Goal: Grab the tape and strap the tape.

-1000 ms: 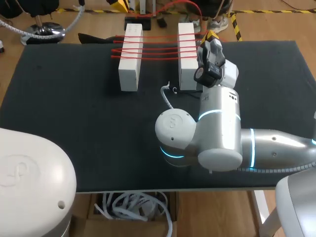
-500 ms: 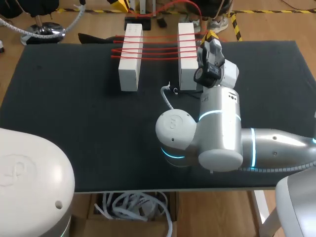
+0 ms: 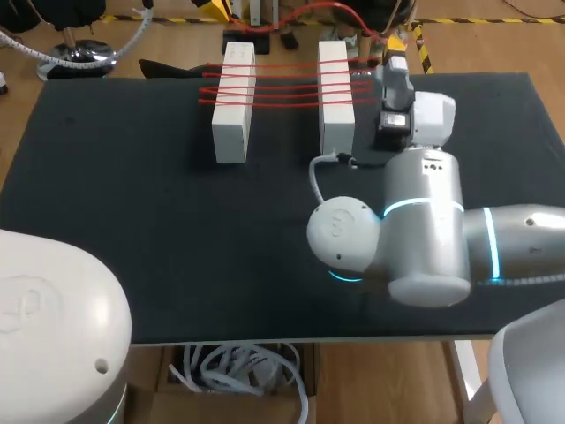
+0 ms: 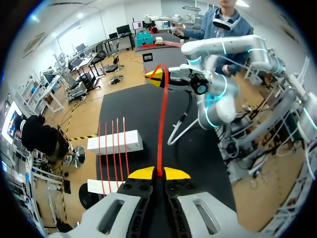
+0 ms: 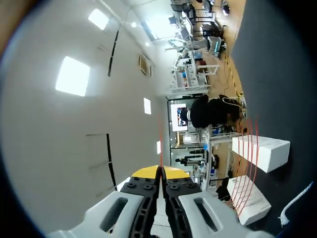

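Note:
Two white blocks [image 3: 233,102] [image 3: 334,93] stand at the table's far side, with several strands of red tape [image 3: 282,84] stretched across them. My right gripper [image 3: 394,51] hangs just right of the right block, near the far edge, shut on the tape. In the right wrist view the right gripper [image 5: 160,171] pinches a thin red line of tape [image 5: 160,144]. My left gripper [image 4: 159,173] is shut on the tape [image 4: 162,119], which arcs away over the blocks [image 4: 115,142] to the right gripper [image 4: 157,75]. The head view shows the left gripper's yellow fingertips at its top edge.
My right arm's elbow [image 3: 424,238] looms over the table's right half, with a white cable [image 3: 316,172] looping off it toward the right block. The left arm's white housing [image 3: 53,327] fills the near left corner. Dark tabletop [image 3: 132,194] lies bare left of the blocks.
My right arm has swung to the right and farther back, taking its gripper from beside the right block toward the far edge. The blocks have not moved.

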Controlling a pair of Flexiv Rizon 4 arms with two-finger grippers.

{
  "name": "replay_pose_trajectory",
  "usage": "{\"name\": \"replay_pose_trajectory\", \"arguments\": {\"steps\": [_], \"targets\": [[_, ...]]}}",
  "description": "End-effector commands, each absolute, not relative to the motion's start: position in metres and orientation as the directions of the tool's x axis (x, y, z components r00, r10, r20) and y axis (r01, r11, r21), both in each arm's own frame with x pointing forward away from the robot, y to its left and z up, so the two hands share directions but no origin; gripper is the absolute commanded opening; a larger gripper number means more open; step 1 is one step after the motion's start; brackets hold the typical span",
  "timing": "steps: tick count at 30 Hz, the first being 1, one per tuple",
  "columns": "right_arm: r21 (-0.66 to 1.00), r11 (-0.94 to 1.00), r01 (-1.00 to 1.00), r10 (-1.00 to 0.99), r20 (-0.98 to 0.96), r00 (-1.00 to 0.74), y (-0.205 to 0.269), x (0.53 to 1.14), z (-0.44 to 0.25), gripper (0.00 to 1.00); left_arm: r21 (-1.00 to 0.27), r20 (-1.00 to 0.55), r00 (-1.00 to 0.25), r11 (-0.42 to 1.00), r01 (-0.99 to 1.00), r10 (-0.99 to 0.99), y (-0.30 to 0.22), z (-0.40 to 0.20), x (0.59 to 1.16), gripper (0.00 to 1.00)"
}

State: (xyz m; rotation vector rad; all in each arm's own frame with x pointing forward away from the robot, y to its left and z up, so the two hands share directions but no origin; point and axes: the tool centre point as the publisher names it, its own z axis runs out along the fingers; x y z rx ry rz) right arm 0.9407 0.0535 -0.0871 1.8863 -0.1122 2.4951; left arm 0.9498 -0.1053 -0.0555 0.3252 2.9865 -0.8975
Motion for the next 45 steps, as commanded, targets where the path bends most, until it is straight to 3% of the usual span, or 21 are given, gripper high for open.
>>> {"name": "replay_pose_trajectory", "arguments": {"steps": [1,11,18,25,45], "targets": [[0.376,-0.927,-0.02,0.36,0.869,-0.34,0.042,0.941,-0.079,0.0,-0.542,-0.064,-0.978,0.816,0.199,0.196,-0.105,-0.055,0.95,0.0],[0.381,-0.924,-0.043,0.374,0.873,-0.314,0.044,0.942,-0.074,0.0,-0.542,-0.064,-0.978,0.816,0.199,0.196,-0.105,-0.055,0.95,0.0],[0.481,-0.869,-0.114,0.492,0.819,-0.295,0.059,0.951,-0.039,0.0,-0.542,-0.064,-0.978,0.816,0.199,0.196,-0.105,-0.055,0.95,0.0],[0.636,-0.768,-0.08,0.64,0.752,-0.161,0.071,0.953,-0.032,0.0,-0.542,-0.064,-0.978,0.816,0.199,0.196,-0.105,-0.055,0.95,0.0],[0.636,-0.768,-0.08,0.64,0.752,-0.161,0.071,0.953,-0.032,0.0,-0.542,-0.064,-0.978,0.816,0.199,0.196,-0.105,-0.055,0.95,0.0]]}}
